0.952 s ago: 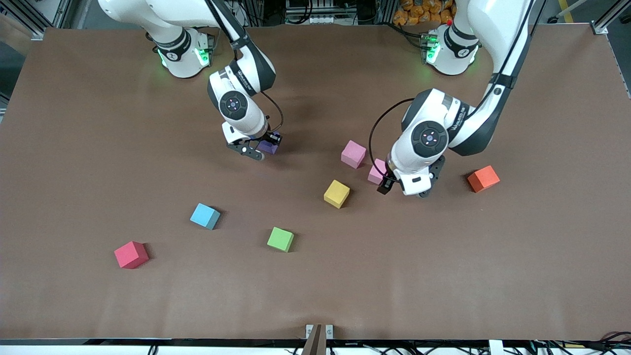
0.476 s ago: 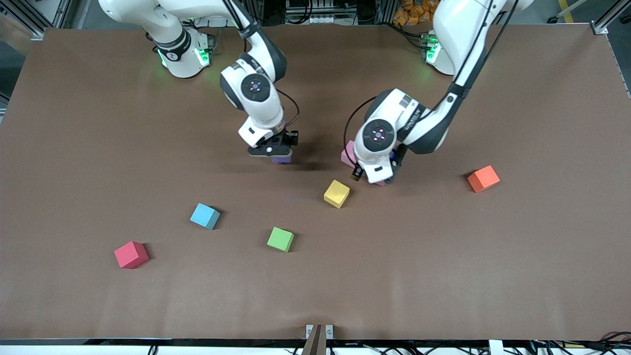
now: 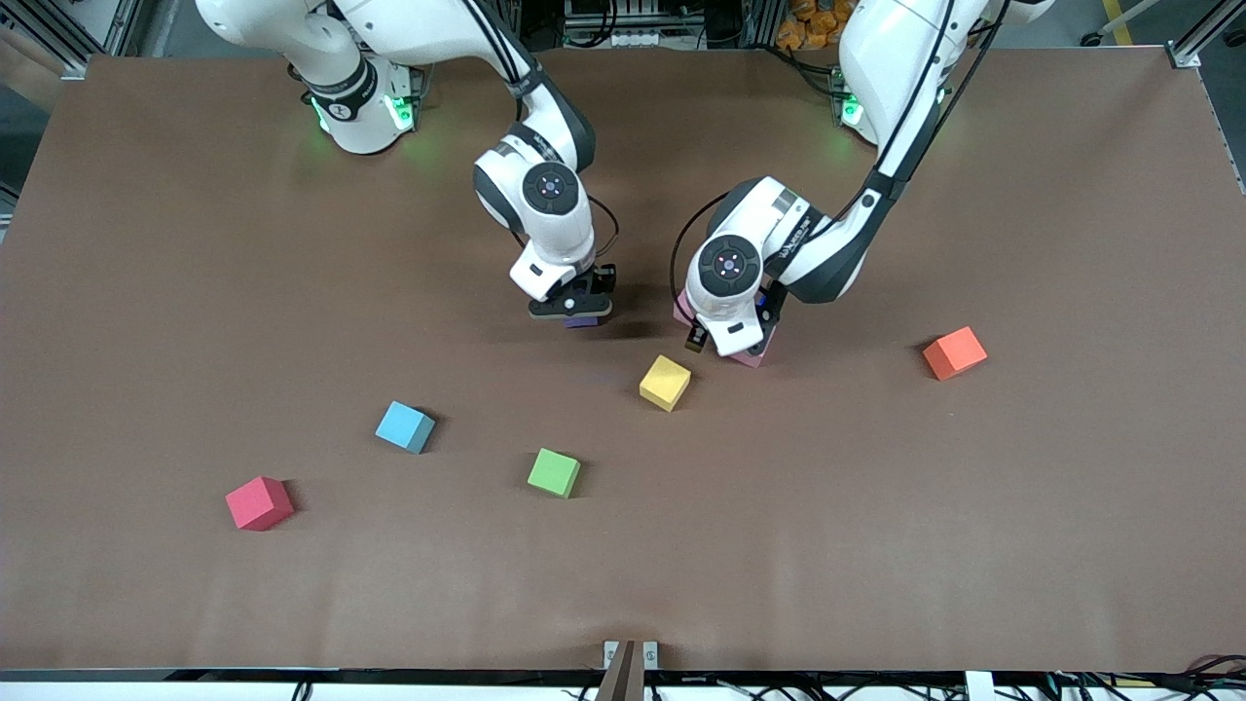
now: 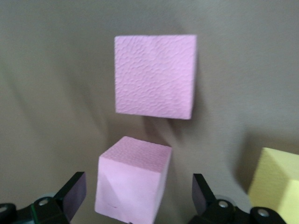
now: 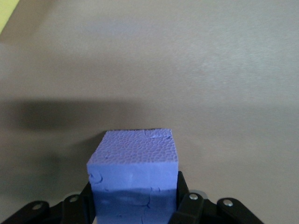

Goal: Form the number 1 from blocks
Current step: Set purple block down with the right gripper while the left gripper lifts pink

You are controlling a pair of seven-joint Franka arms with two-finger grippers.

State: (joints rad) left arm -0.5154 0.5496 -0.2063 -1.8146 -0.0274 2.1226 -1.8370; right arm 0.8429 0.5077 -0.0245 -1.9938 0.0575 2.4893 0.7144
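The right gripper [image 3: 581, 316] hangs over the counter [image 3: 876, 545] mid-width, its fingers [image 5: 184, 205] clamped on the purple block [image 5: 133, 179]. The left gripper [image 4: 135, 205] hangs low with fingers [image 4: 70, 193] spread on either side of one pink block [image 4: 133, 184], not touching it; a second pink block [image 4: 155, 77] lies just beside that one. The yellow block [image 3: 665, 383] sits near both, nearer the camera. The blue block [image 3: 405, 426] and green block [image 3: 554, 472] lie nearer the camera still, toward the right arm's end

The brown matte table [image 3: 876, 545] is being occupied by small foam cubes: yellow [image 3: 665, 383], light blue [image 3: 405, 426], green [image 3: 554, 473], red [image 3: 259, 502], orange [image 3: 955, 352], two pink [image 4: 155, 76].
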